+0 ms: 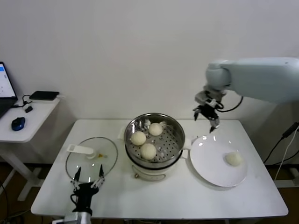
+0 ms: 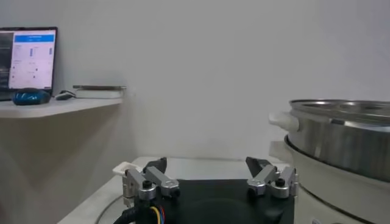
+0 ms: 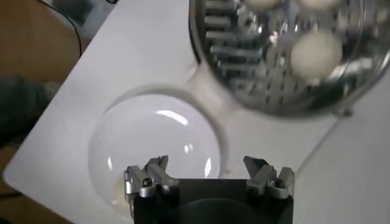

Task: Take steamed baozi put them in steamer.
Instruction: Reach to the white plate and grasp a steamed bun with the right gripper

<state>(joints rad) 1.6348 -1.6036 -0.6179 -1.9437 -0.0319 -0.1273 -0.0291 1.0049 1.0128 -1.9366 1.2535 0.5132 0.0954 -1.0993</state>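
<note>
Down at six o'clock, closest to the lens, sits the left end effector (image 1: 87, 182), fingers spread wide and holding nothing, parked at the near edge of the white tabletop (image 1: 159, 198). Just past it lies the glass lid (image 1: 91, 157), flat, with its white handle (image 1: 80, 150) at ten o'clock on the glass.

Sliding across to centre, the steamer (image 1: 154, 141) stands open, and three steamed baozi (image 1: 148, 150) already rest on its perforated tray, close to one another.

Now over to three o'clock: the white plate (image 1: 217, 160) touches the steamer's side handle, and one last bun (image 1: 234, 158) waits near the plate's far-right rim. Up at one o'clock of the plate the right end effector (image 1: 207, 117) hangs in the air, open and empty; its wrist view looks straight down at the plate's bare side.

That bun looks light, soft and easily dented, with a smooth dome that could slip. My call: come straight down over it, fingers around its widest girth, squeeze gently. The glossy plate may let it skid if nudged from one side.
</note>
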